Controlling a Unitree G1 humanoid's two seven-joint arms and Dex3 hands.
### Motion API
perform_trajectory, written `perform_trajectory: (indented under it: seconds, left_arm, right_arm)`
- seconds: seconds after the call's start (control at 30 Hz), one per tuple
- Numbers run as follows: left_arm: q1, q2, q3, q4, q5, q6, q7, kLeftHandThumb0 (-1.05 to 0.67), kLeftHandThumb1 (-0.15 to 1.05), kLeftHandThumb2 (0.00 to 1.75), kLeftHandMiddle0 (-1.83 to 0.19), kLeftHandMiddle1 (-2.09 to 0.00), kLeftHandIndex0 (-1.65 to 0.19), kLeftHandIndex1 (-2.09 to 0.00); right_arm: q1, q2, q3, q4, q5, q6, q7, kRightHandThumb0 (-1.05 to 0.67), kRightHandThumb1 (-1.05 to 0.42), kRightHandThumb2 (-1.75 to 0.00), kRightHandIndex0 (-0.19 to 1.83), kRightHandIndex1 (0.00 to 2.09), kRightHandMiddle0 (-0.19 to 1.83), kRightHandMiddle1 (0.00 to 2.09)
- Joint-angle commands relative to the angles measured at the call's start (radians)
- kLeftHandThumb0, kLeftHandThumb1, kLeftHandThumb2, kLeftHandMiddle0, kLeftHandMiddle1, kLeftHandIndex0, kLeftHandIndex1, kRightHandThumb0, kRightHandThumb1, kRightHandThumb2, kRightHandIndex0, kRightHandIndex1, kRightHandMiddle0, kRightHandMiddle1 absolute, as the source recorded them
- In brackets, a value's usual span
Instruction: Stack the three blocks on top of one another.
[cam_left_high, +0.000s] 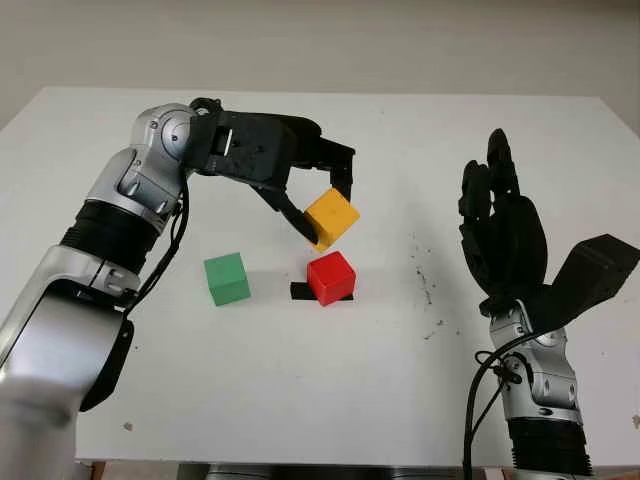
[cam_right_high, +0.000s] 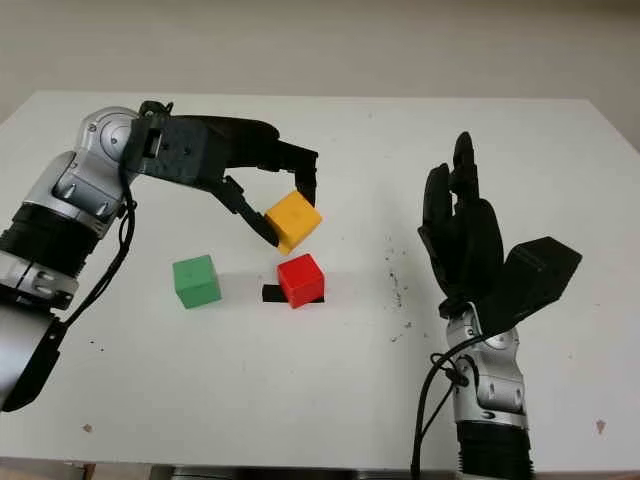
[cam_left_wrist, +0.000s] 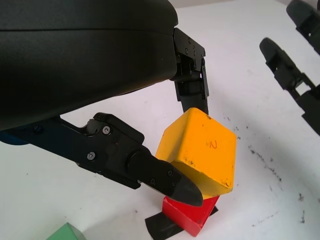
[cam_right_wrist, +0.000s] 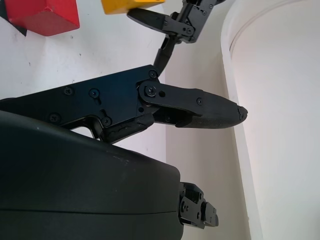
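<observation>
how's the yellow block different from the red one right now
The yellow block is held off the table in the left hand; the red block sits on the table on a black marker. The yellow block is tilted, one corner pointing down; the red block rests flat. The yellow one hangs just above and behind the red one, not yet stacked. Both are plain cubes of about the same size. The right hand is open, off to the side.
</observation>
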Motion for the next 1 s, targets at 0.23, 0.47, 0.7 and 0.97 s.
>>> perform_trajectory:
  seconds: [0.23, 0.47, 0.7, 0.97]
  left_arm:
    - [-0.085, -0.050, 0.010, 0.132, -0.030, -0.078, -0.072, -0.48, 0.95, 0.05, -0.10, -0.05, -0.41, -1.52]
    - [-0.125, -0.081, 0.052, 0.261, -0.112, -0.058, -0.151, -0.47, 0.94, 0.05, -0.11, -0.06, -0.43, -1.54]
    - [-0.122, -0.079, 0.049, 0.297, -0.093, -0.072, -0.126, -0.48, 0.95, 0.05, -0.11, -0.05, -0.41, -1.53]
    - [-0.109, -0.093, 0.045, 0.344, -0.079, -0.104, -0.103, -0.49, 0.96, 0.06, -0.10, -0.05, -0.40, -1.57]
  right_arm:
    - [0.022, 0.014, 0.000, -0.015, 0.002, -0.019, 0.005, -0.67, -1.05, -0.55, -0.19, 0.01, -0.17, 0.05]
    - [0.015, 0.013, -0.006, -0.006, 0.002, -0.025, 0.004, -0.67, -1.05, -0.53, -0.19, 0.01, -0.17, 0.05]
    - [0.013, 0.007, -0.004, -0.007, -0.002, -0.019, 0.004, -0.67, -1.05, -0.54, -0.19, 0.02, -0.17, 0.05]
    - [0.018, 0.010, -0.008, -0.019, 0.011, -0.012, 0.007, -0.67, -1.05, -0.54, -0.19, 0.00, -0.18, 0.05]
